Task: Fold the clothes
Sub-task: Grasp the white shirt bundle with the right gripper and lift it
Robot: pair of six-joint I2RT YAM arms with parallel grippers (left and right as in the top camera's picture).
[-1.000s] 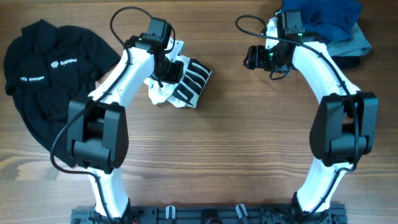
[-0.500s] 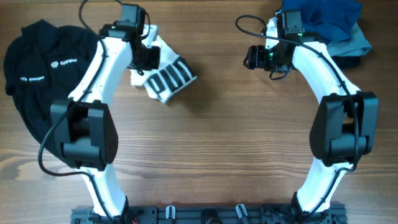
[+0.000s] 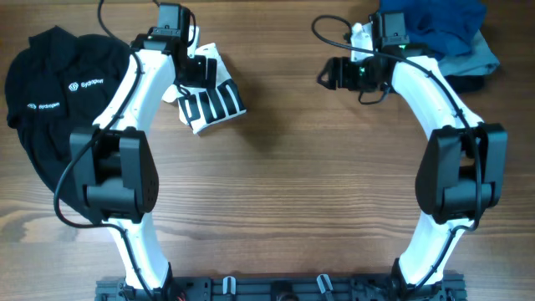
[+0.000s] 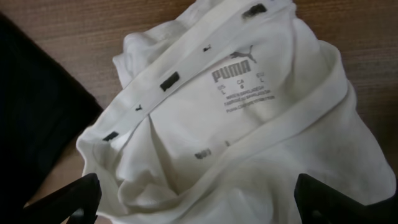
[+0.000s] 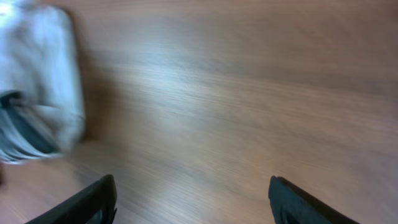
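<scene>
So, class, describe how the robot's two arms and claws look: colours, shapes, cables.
The left arm and right arm have smooth, rounded white links joined by bulky black housings. A thin black cable loops out by each wrist. The left claw and right claw have black fingers, seen as dark wedges in the wrist views. No markings are readable.

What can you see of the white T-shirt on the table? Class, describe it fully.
The white T-shirt is soft, creased fabric, bunched in a loose heap on the wooden table, toward its far left side. Bold black stripes show on its near part. The left wrist view shows the collar band and a printed Puma neck label. The left gripper hangs over it, jaws open. A black shirt lies beside it.
</scene>
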